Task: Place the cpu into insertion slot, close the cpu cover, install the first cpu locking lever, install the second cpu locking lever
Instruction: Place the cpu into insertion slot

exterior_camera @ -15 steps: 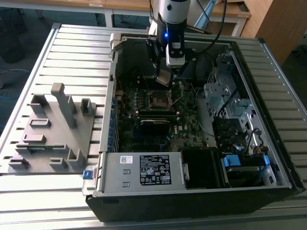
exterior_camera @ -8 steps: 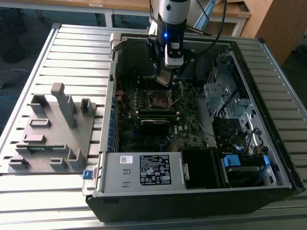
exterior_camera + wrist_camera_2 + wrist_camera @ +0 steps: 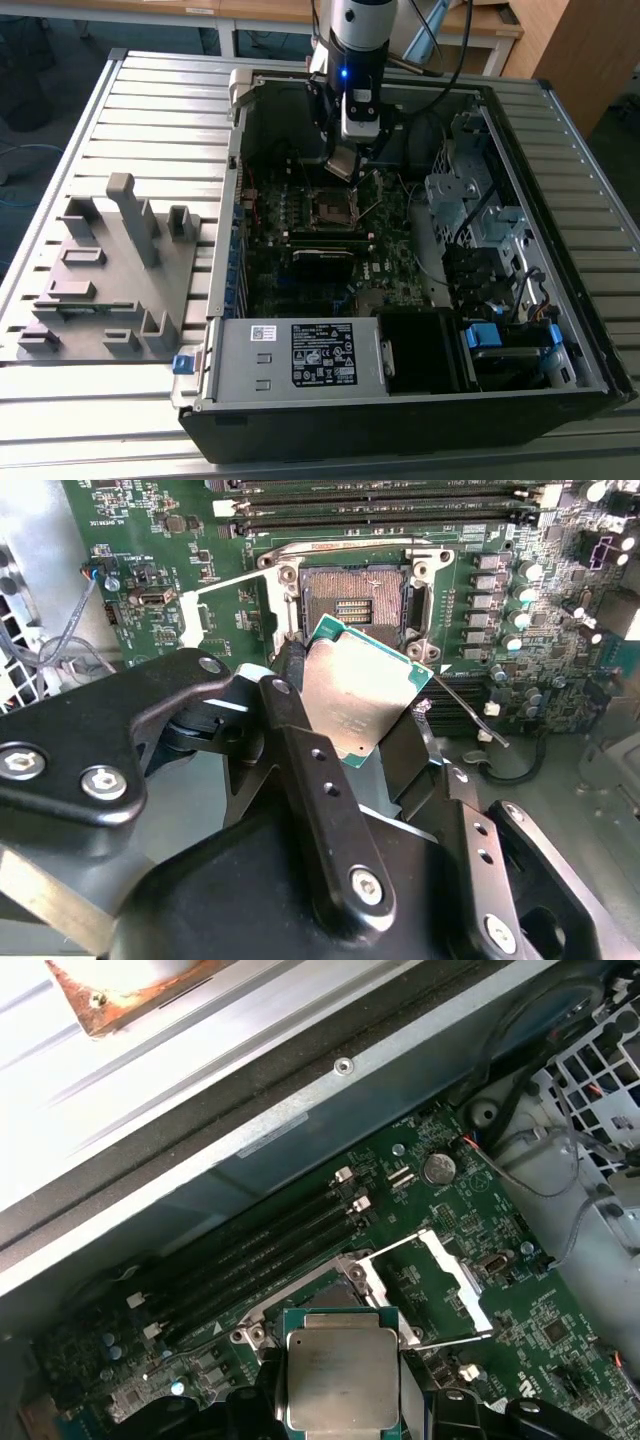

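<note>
The gripper [image 3: 352, 712] has its jaws clenched on opposite edges of the cpu [image 3: 365, 685], leaving the chip's dull metal top facing the wrist cameras. That edge grip probably keeps the chip's underside free to meet the socket.

In the exterior view, the cpu [image 3: 343, 165] hangs inside the open computer case [image 3: 560, 330], just toward 12 o'clock of the insertion slot [image 3: 330, 208], above it and not yet seated. In the second wrist view the chip looks tilted and turned against the slot's [image 3: 352, 605] square, so I judge that it is not yet lined up.

The cpu cover [image 3: 458, 1278] is swung open beside the slot, and a thin wire locking lever [image 3: 470, 712] is released, which leaves the socket open from above.

The case lies on a slatted counter [image 3: 150, 90], with a grey parts fixture [image 3: 110, 270] at 9 o'clock of it.
</note>
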`<control>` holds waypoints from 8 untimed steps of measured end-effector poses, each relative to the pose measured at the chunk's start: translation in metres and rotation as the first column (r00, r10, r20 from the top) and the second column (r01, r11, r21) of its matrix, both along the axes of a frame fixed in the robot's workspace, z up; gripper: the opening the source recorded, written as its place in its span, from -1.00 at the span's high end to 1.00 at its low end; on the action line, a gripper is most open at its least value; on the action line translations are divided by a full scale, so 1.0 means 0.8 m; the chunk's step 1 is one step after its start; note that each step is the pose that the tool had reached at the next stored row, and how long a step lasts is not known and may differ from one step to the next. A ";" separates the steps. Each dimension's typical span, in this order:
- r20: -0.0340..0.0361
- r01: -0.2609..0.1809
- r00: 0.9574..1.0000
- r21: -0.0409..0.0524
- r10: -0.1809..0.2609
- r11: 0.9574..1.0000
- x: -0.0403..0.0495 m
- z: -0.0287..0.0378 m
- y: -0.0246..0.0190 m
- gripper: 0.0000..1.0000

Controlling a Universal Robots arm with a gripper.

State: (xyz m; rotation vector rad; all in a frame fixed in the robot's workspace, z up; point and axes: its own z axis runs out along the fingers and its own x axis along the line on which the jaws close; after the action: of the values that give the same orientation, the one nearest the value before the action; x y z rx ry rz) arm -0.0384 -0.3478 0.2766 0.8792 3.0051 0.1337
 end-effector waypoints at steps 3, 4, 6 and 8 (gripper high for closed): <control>0.000 0.028 1.000 0.000 -0.028 1.000 0.000 -0.0006 0.0000 -0.08; 0.000 0.045 0.999 0.000 -0.045 0.999 0.000 -0.0009 0.0000 -0.08; 0.000 0.081 0.997 0.000 -0.081 0.997 0.000 -0.0014 0.0000 -0.08; 0.000 0.095 0.995 0.000 -0.095 0.995 0.000 -0.0014 0.0000 -0.08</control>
State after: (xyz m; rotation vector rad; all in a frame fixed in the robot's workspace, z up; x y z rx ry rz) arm -0.0384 -0.3478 0.2754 1.0196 2.9564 0.1327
